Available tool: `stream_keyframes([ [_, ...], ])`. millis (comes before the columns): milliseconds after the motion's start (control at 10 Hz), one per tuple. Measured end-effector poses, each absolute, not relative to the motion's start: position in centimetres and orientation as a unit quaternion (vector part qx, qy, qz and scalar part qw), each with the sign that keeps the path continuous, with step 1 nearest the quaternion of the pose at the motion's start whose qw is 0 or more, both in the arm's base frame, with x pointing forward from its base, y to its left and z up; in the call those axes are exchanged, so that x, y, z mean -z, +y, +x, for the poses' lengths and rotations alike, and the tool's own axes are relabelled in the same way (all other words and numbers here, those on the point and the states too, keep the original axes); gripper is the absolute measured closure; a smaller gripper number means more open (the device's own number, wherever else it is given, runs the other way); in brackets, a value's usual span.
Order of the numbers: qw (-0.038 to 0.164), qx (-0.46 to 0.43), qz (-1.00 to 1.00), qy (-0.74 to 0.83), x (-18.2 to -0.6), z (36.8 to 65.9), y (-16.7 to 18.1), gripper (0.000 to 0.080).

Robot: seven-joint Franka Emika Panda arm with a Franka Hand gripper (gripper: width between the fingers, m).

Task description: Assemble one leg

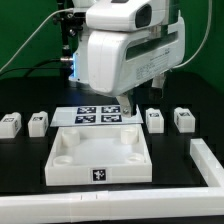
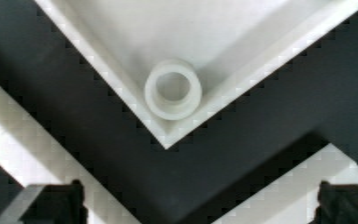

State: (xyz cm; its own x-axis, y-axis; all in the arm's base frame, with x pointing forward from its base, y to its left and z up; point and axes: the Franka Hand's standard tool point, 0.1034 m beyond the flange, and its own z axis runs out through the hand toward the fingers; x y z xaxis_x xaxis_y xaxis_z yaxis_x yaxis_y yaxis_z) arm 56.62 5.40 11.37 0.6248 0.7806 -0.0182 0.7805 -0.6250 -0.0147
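On the black surface [image 1: 22, 165] four small white legs stood in a row, none of them touched by the arm. Counted from the exterior view's left, they were the first leg [image 1: 10, 124], the second leg [image 1: 38, 122], the third leg [image 1: 154, 119] and the fourth leg [image 1: 184, 119]. Each showed a square marker tag on its face. Between the second and the third lay the marker board [image 1: 98, 115]. In front of it, closer to the camera, lay the large square white panel [image 1: 97, 172] with a raised rim and round corner sockets. A long white bar [image 1: 208, 158] lay along the exterior view's bottom edge. The Panda arm [image 1: 125, 50] hung over the marker board's right end, near the third leg but apart from it. In the wrist view one corner of the panel lay under the camera, its round socket [image 2: 172, 88] in full sight. The jaws stood released, wide apart, with nothing between them. Their dark fingertips [image 2: 48, 205] showed on either side of that corner.
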Motion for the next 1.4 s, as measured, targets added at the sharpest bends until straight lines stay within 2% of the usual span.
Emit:
stream_keyframes([
  [800,0.003,-0.011,-0.893,-0.449,-11.3,56.5,5.3,0.015],
  [1100,0.004,-0.015,-0.794,-0.608,-10.2,50.9,1.4,0.015],
  [1400,0.003,-0.016,-0.684,-0.729,-10.1,50.5,0.3,0.015],
])
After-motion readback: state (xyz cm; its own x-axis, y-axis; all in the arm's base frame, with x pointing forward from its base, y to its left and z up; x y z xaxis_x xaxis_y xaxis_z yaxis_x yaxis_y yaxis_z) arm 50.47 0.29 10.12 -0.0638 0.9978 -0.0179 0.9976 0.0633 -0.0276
